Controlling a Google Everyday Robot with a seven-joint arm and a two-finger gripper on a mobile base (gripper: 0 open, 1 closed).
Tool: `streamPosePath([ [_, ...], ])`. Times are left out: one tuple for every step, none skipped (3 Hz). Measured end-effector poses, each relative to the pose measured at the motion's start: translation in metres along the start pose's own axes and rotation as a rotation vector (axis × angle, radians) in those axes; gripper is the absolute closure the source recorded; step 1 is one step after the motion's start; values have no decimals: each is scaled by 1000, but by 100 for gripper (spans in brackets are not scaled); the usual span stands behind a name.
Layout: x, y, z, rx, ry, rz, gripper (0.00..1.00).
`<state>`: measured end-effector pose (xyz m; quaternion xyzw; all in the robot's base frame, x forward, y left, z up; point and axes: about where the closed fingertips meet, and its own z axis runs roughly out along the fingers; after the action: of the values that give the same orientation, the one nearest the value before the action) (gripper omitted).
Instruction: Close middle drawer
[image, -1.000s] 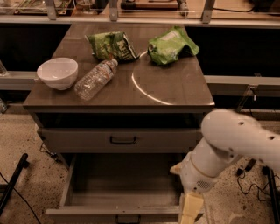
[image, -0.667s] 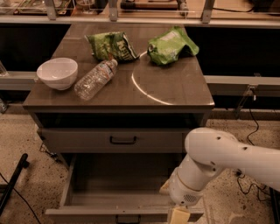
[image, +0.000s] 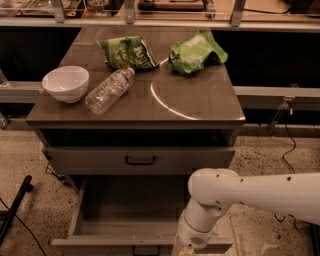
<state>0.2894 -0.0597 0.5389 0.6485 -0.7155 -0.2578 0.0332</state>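
1. In the last 1 second my arm (image: 260, 195) has swung in from the right of the cabinet (image: 200, 100) to its front. My gripper (image: 181, 251) now sits low before the cabinet, at the right half of the middle drawer's front panel (image: 95, 245). The lower edge cuts most of it off, so I cannot tell whether it is released or clenched
2. The middle drawer (image: 125, 215) has not shifted in that time. I judge that I am lined up to push and the closing has not begun
3. The middle drawer is grey-brown wood, pulled far out of the cabinet's front, under the top drawer (image: 90, 160), which looks shut. Its inside shows bare. Its low, wide panel carries a small dark handle (image: 146, 250) at the centre
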Motion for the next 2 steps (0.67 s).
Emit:
streamPosePath([
  [0, -1, 3, -2, 2, 2, 85],
  [0, -3, 4, 3, 1, 2, 100],
])
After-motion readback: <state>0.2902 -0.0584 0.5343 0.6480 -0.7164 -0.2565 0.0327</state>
